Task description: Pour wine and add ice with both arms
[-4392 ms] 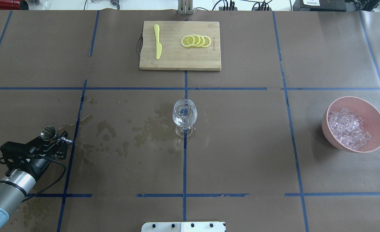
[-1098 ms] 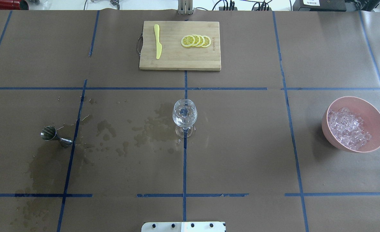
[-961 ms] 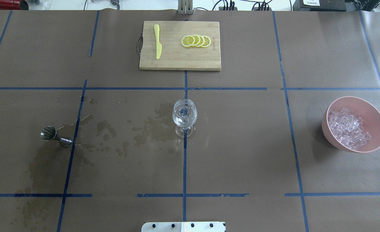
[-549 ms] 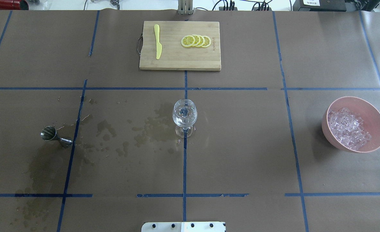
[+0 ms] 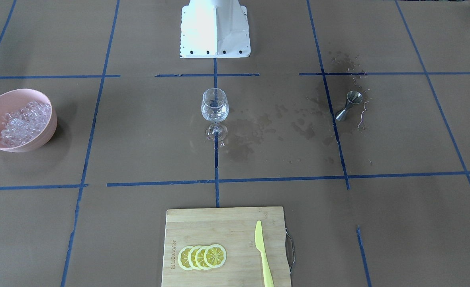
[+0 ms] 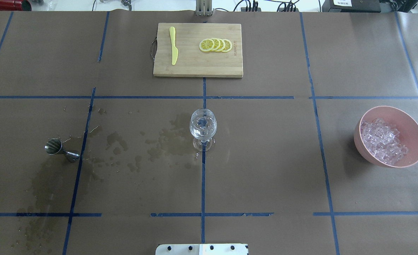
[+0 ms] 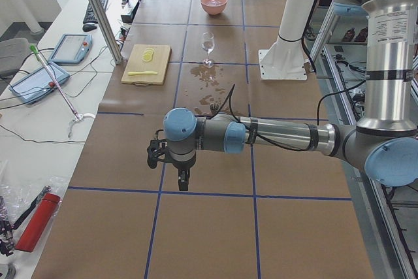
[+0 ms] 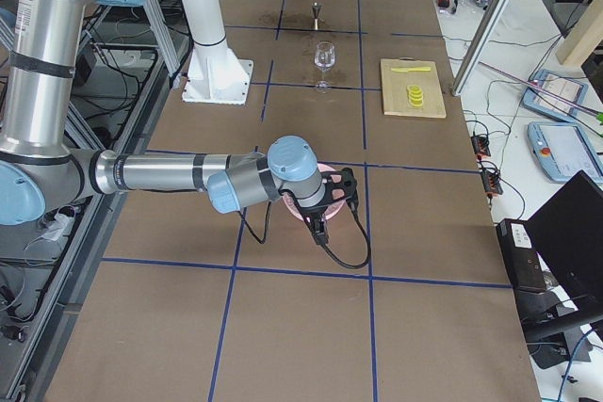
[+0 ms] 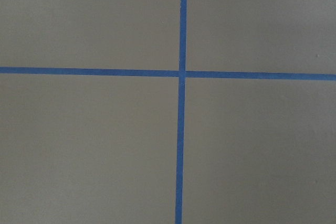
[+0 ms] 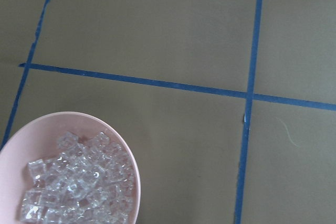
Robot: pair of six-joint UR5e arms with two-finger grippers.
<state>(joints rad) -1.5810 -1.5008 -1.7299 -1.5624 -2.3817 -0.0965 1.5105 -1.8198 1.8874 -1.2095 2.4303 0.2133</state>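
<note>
A clear stemmed wine glass [image 6: 203, 128] stands at the table's middle with a little clear wine [image 6: 202, 134] in its bowl; it also shows in the front view [image 5: 215, 108]. A pink bowl [image 6: 412, 122] at the right holds many ice cubes [image 6: 382, 141]. My left gripper [image 7: 182, 184] shows only in the left side view, high over bare paper, well short of the steel jigger [image 6: 60, 149]. My right gripper [image 8: 318, 235] shows only in the right side view, above the bowl's edge [image 10: 123, 150]. I cannot tell whether either is open or shut.
A bamboo cutting board [image 6: 197, 63] at the far middle carries lemon slices [image 6: 216, 45] and a yellow knife [image 6: 173, 45]. Dark wet stains [image 6: 166, 141] lie between the jigger and the glass. The white robot base [image 5: 215, 28] stands at the near edge.
Earlier my left gripper was at the jigger; it has since left the overhead view, and the jigger stands alone. Nothing else on the table has moved.
</note>
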